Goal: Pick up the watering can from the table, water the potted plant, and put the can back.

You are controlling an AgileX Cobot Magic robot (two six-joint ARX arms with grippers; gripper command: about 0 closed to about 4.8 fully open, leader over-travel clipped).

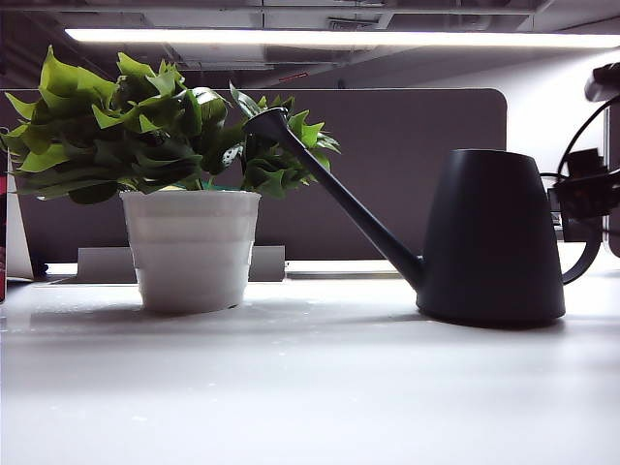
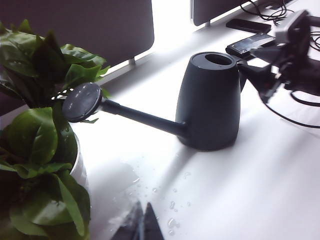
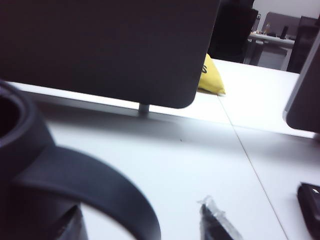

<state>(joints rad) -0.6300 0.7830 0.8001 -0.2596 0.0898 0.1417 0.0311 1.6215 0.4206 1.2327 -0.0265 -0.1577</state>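
The matte dark grey cone-shaped watering can (image 1: 492, 237) stands upright on the pale white desk (image 1: 310, 387), its long spout reaching the leafy green potted plant in a white ribbed pot (image 1: 192, 247); the right tool (image 3: 145, 227) straddles the loop handle, fingers spread, not gripping; the left tool (image 2: 141, 225) hangs near the plant above water droplets (image 2: 172, 192), fingertips nearly together.

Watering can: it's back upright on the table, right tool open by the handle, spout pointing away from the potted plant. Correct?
Not quite. The watering can stands upright on the table and the right tool is open at its handle, but the spout points toward the potted plant, its rose end among the leaves. The exterior view shows this; the left wrist view confirms it.
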